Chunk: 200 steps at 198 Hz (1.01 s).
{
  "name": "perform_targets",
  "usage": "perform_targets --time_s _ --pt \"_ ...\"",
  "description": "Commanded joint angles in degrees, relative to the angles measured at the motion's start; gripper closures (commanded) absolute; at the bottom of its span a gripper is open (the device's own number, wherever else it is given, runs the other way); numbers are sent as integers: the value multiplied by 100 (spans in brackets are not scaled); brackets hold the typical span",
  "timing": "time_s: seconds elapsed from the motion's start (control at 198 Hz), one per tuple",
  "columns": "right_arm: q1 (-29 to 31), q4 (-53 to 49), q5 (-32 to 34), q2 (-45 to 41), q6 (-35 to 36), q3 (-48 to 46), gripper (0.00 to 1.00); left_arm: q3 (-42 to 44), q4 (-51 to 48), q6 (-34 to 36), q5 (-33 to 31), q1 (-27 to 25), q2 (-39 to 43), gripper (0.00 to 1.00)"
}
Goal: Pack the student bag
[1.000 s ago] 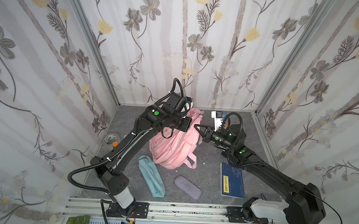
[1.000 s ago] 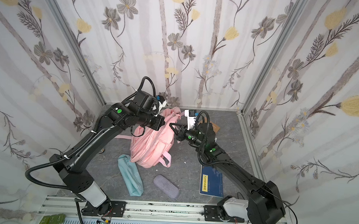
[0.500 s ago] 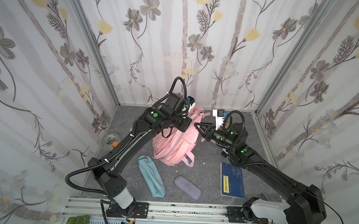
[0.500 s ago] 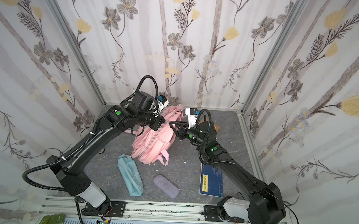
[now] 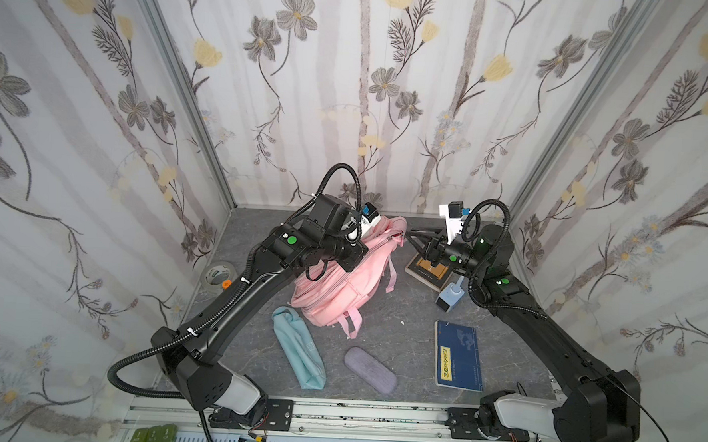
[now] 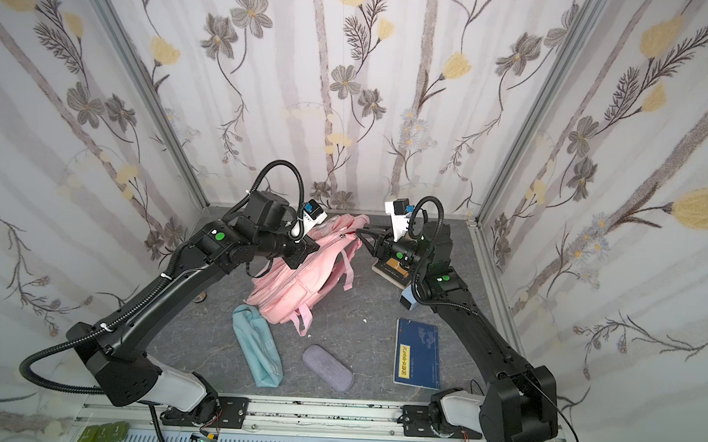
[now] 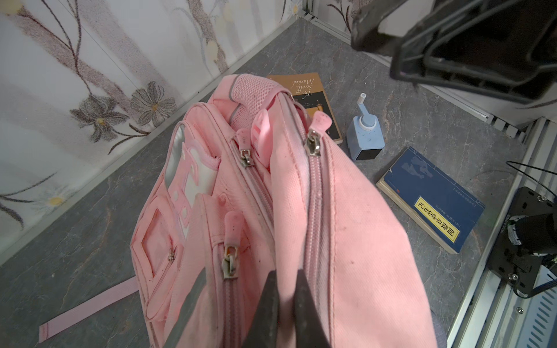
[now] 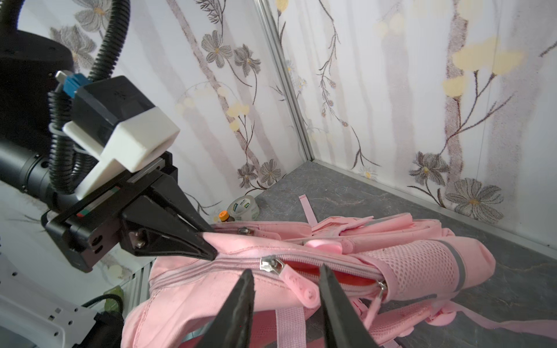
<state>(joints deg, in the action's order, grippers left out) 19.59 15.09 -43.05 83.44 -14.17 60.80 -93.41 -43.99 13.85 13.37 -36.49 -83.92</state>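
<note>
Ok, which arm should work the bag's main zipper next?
Right, I'd say. The right fingers stand open on either side of the zipper pull, while the left fingers are shut on the student bag fabric, holding it up.

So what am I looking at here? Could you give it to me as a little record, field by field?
Bag: pink bag, on the grey floor, top end raised
Left tool: shut, pinching bag fabric beside the main zip
Right tool: open, jaws either side of the zip pull
Main zip: partly open, red lining showing
Loose on floor: teal pouch, purple case, blue book, brown book, blue bottle, tape roll
</note>
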Motion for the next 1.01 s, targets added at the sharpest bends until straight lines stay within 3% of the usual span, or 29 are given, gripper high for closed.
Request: perform_targets --time_s 0.0,0.212,0.566,1.006 --pt "-17 -926 -626 210 1368 329 59 101 865 177 131 63 111 100" --pt "-81 -1731 -699 569 2239 686 56 180 900 249 289 92 182 100" --pt "-79 -2072 -890 1095 2562 1046 56 341 841 290 371 116 246 100" --pt "-54 -2280 -1367 1256 2613 1180 71 347 890 224 363 116 179 100"
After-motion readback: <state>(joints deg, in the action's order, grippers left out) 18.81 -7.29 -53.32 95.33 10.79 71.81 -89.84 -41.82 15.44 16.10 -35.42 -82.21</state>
